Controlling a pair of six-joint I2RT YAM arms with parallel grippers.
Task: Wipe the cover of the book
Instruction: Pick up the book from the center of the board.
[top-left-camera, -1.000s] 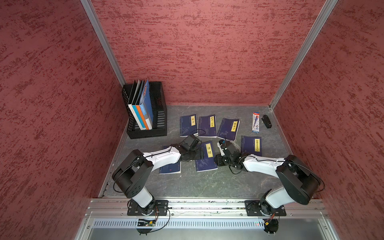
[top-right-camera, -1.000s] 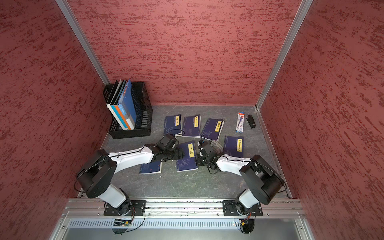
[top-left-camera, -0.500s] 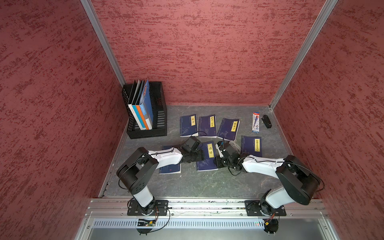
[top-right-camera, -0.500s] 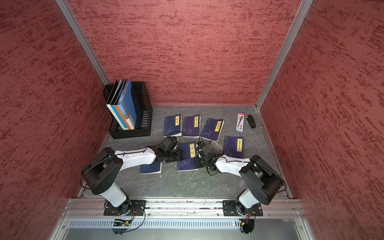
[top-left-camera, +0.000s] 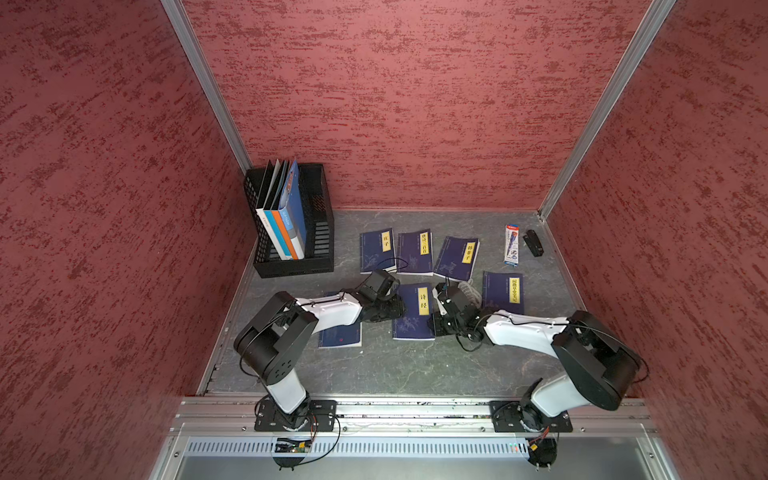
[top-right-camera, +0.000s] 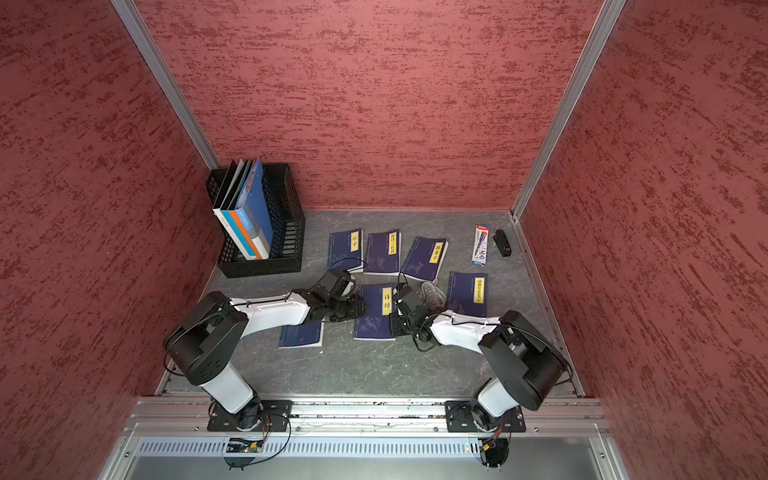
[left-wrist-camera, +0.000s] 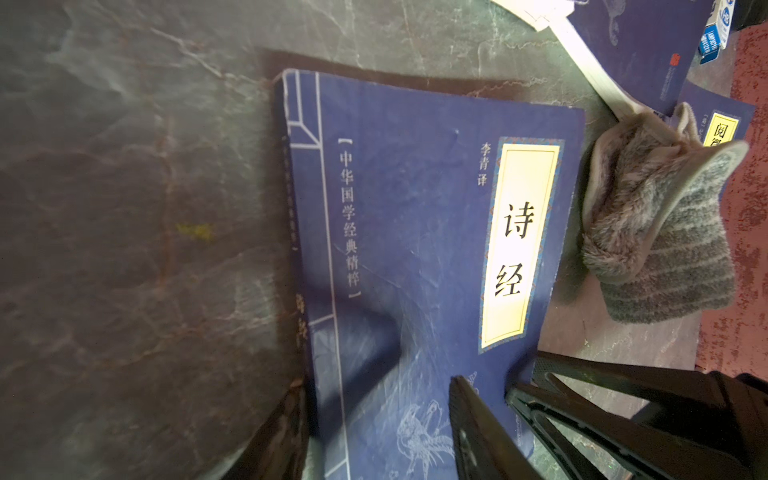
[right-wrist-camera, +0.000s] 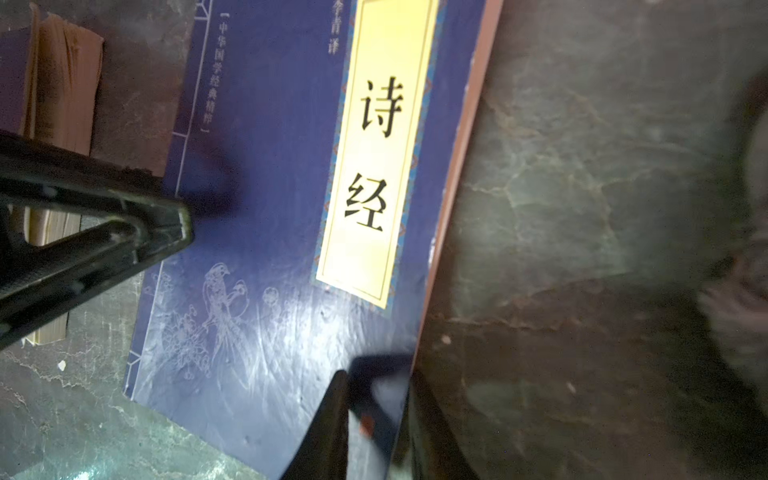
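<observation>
Blue paperback book flat on bench, with bare marbled stone on the robot's side. Fuzzy ribbed grey cloth beside its fore-edge. Spine edge: left pincer open astride it; right pincer pinches fore-edge corner.

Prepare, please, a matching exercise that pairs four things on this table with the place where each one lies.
Things:
1. grey cloth
2. black basket
3. pen packet
4. book labelled 诗经

Places:
a. back left corner, holding upright folders
b. back right, beside a small black object
c. flat at the centre, yellow label up
d. crumpled, just left of the right-hand book

Pairs: 1-d, 2-a, 3-b, 4-c
</observation>
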